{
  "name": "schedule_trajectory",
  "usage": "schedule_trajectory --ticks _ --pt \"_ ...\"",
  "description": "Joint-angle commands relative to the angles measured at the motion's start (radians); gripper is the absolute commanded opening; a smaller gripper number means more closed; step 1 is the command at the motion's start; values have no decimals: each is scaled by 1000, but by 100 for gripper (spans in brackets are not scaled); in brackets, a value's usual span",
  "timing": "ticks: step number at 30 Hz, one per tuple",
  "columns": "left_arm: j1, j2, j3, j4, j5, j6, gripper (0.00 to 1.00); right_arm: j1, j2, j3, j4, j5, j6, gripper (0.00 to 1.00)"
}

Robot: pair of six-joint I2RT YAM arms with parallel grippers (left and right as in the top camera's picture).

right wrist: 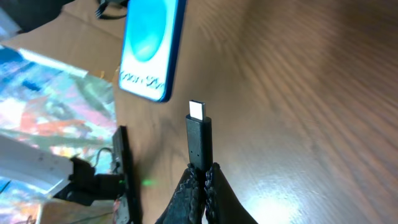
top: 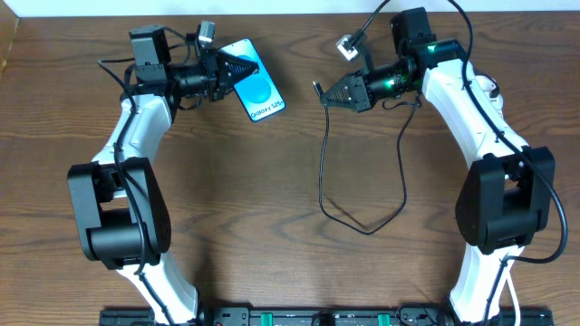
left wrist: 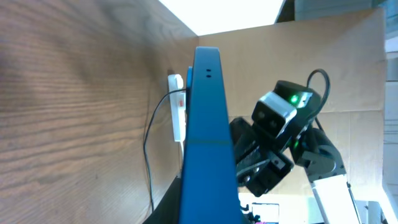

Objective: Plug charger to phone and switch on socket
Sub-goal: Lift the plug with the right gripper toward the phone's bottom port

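Note:
My left gripper [top: 241,68] is shut on the upper end of the phone [top: 260,93], whose lit blue screen faces up. In the left wrist view the phone [left wrist: 208,124] shows edge-on as a blue slab. Right of it, apart from the phone, my right gripper [top: 327,96] is shut on the charger's dark plug [right wrist: 199,140]. The plug's metal tip points toward the phone's white-banded end [right wrist: 149,50], with a gap between them. The black cable [top: 323,163] loops down across the table. The white socket [left wrist: 176,109] with red marks lies far off on the table.
The table [top: 227,208] is brown wood. The cable's loop [top: 362,225] lies in the middle right of the table. The right arm [top: 471,100] reaches over the right side of the table.

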Motion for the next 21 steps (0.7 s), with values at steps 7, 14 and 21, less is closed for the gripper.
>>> schedule_trajectory --ticks 7,14,21 --pt "2 -24 11 344 32 -324 7 30 -7 0 -34 -72 -62 1" --pt "2 -24 11 425 24 -435 7 85 -7 0 -25 -27 -58 2" --pt "2 -24 11 425 24 -449 7 110 -7 0 -2 -27 -47 1"
